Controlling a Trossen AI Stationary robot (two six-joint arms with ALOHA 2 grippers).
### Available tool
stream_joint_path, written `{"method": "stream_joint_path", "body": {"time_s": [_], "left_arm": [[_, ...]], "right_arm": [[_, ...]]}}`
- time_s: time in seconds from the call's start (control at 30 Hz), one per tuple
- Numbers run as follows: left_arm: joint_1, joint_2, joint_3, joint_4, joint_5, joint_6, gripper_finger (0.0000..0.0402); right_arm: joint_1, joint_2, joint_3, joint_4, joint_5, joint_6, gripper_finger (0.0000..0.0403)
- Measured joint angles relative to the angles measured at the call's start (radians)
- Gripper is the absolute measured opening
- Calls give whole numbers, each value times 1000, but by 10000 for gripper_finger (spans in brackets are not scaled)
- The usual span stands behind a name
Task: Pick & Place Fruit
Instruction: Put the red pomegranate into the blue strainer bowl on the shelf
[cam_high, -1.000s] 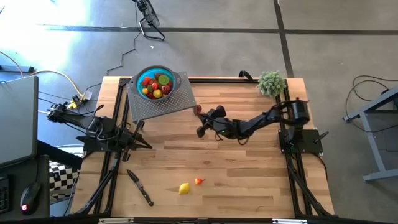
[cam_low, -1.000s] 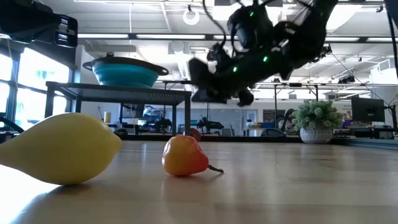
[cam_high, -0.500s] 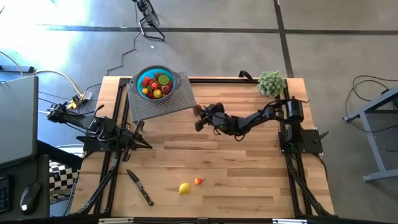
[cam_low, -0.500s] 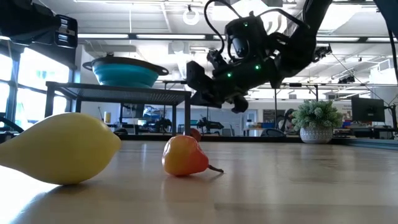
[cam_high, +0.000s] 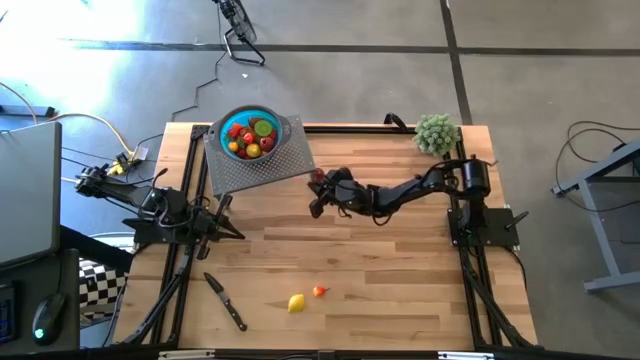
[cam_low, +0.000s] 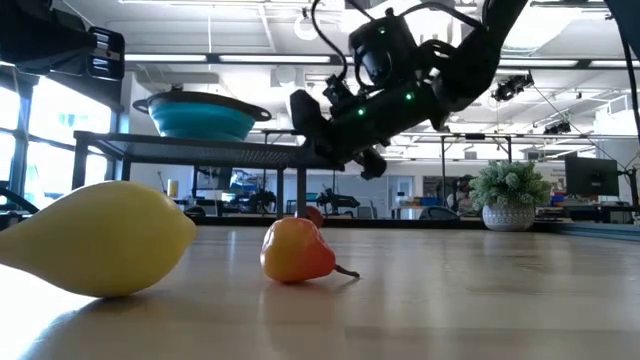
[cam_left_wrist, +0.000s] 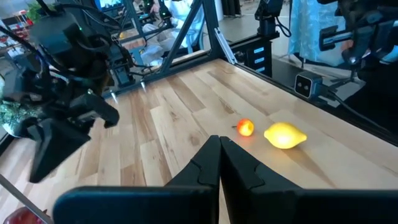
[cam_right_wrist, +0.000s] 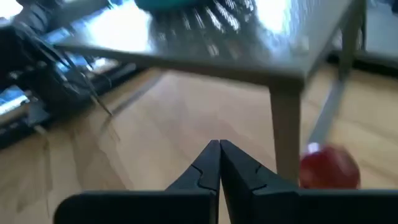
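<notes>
Fruit (cam_high: 319, 176), a small red piece lying on the table beside the raised mesh stand (cam_high: 255, 160), looks light, rigid and prone to rolling, so grip across its middle; right end effector (cam_high: 316, 204) hovers nearby, closed and empty.

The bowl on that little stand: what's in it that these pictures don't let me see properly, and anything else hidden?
- Bowl: the high view shows its fruit only as tiny coloured blobs; kinds unclear. In the low view its wall hides them.
- Red fruit: right wrist view, blurred, partly behind the stand's leg.
- Knife: only in the high view, too small for detail.
</notes>
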Motion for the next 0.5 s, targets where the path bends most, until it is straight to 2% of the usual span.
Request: {"method": "stream_joint_path", "body": {"time_s": [0.13,0.33,0.4,0.5], "left_arm": [[0,0,0,0,0,0,0],[0,0,0,-7,0,0,0],[0,0,0,-8,0,0,0],[0,0,0,-8,0,0,0]], "right_arm": [[4,0,2,-103,93,70,3],[-5,0,2,-107,241,76,3],[-11,0,2,-105,256,73,3],[-26,12,2,-58,220,43,2]]}}
